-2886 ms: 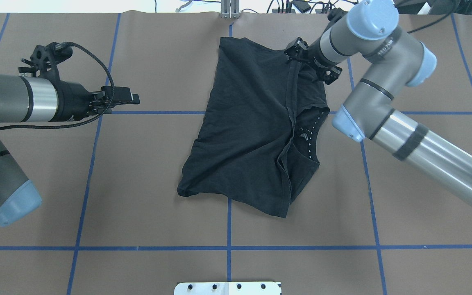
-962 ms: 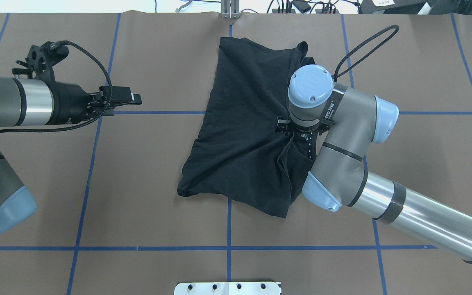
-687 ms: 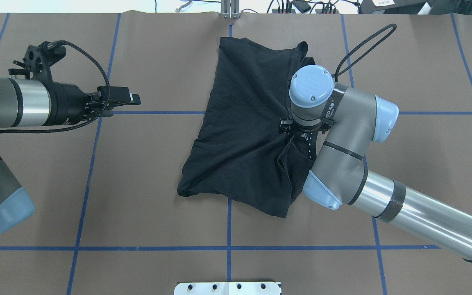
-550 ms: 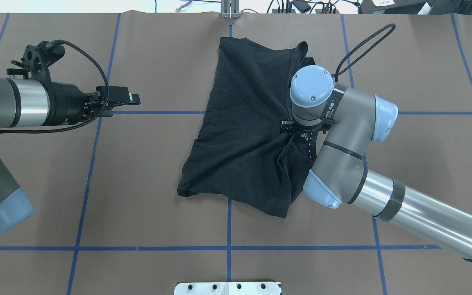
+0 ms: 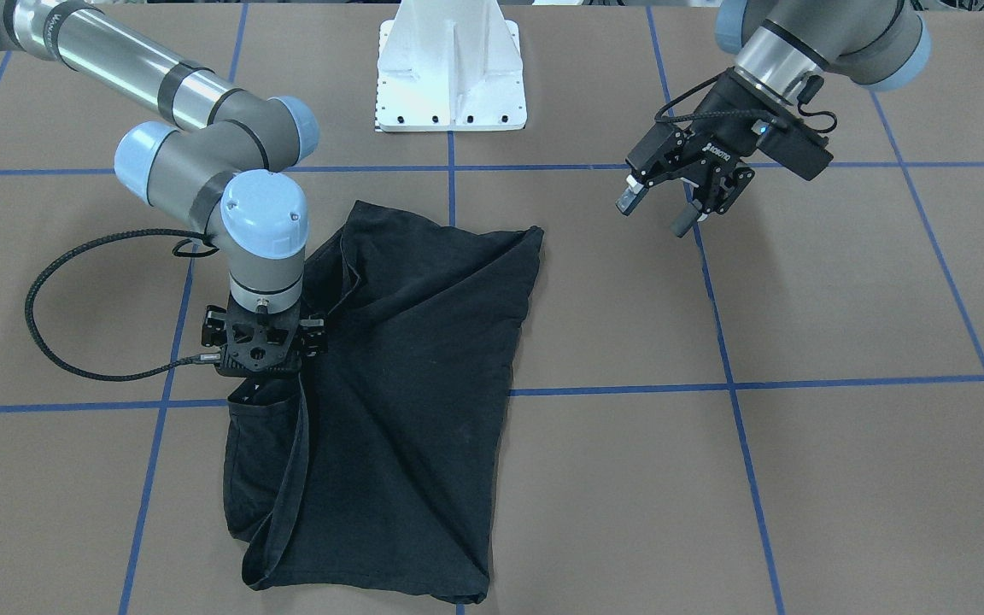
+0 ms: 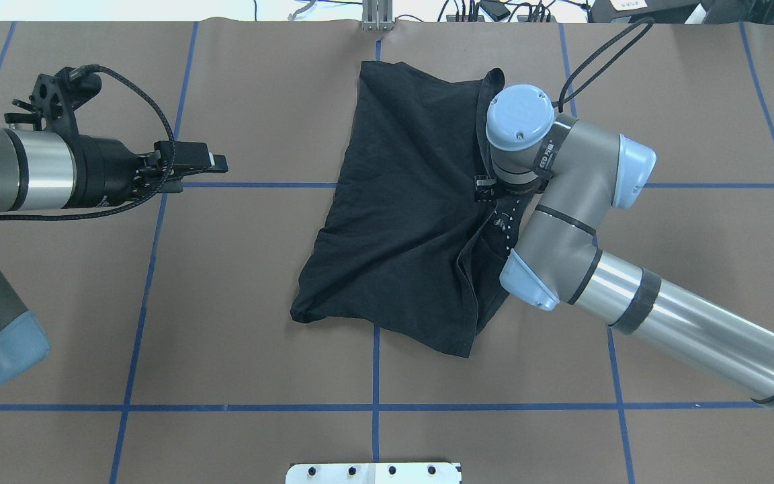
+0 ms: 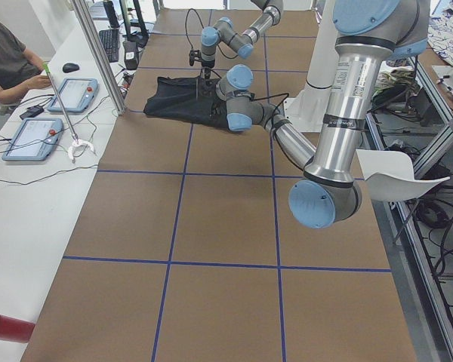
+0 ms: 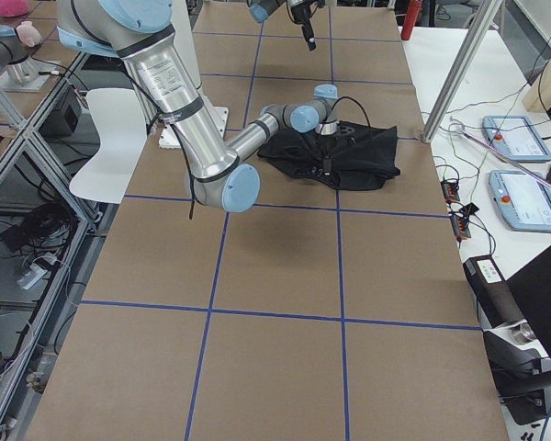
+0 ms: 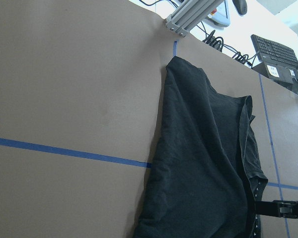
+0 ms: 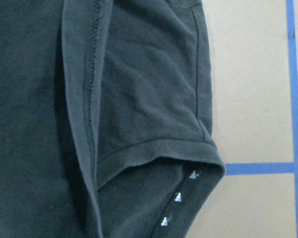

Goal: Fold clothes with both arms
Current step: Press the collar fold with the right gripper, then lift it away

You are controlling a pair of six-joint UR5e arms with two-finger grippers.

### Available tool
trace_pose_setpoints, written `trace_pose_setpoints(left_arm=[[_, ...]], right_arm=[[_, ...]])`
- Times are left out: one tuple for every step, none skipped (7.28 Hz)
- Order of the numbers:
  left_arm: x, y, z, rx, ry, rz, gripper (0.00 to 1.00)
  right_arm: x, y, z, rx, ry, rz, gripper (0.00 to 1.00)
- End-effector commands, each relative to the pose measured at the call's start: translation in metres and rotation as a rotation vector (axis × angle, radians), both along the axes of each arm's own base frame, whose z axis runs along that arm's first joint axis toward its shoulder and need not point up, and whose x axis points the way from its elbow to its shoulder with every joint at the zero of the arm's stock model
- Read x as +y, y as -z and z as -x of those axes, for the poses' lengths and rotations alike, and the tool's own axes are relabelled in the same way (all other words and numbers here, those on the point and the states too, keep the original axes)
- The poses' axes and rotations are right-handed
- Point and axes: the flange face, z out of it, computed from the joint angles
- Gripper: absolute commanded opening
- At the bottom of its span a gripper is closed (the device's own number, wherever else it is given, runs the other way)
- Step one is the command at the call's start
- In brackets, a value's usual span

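Black T-shirt (image 5: 407, 384) lies rumpled mid-table, the right arm (image 5: 202, 145) over it and the left arm (image 5: 808, 34) off to the side.
Front-facing: the left gripper (image 5: 654, 213) hangs over the bare table (image 5: 842, 478), fingers spread, well apart from the shirt. The right gripper (image 5: 254, 376) points straight down at the shirt's edge, and its jaws stand open. Overhead: its wrist hides it. Right wrist: a hemmed sleeve (image 10: 154, 99) and three white marks (image 10: 179, 197).

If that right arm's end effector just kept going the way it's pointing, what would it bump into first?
Pointing straight down, the right end effector would first meet the black T-shirt, around its sleeve. How high above the cloth it hangs is unclear.
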Motion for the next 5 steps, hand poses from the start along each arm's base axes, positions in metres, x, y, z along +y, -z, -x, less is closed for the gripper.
trace_pose_setpoints(left_arm=[[0.001, 0.000, 0.002, 0.001, 0.002, -0.001, 0.98], [0.002, -0.002, 0.004, -0.001, 0.002, 0.001, 0.98], [0.006, 0.000, 0.007, 0.002, 0.002, -0.002, 0.98], [0.008, -0.002, 0.009, 0.000, 0.002, 0.000, 0.98], [0.008, -0.003, 0.009, -0.001, 0.002, 0.001, 0.98]], right_arm=[[-0.036, -0.020, -0.009, 0.042, 0.009, 0.006, 1.00], [-0.057, -0.022, -0.031, -0.002, 0.025, -0.011, 1.00], [-0.068, -0.041, -0.036, 0.019, 0.039, 0.004, 1.00], [-0.089, -0.035, -0.062, 0.004, 0.054, -0.012, 1.00], [-0.105, 0.003, -0.065, -0.047, 0.048, 0.006, 1.00]])
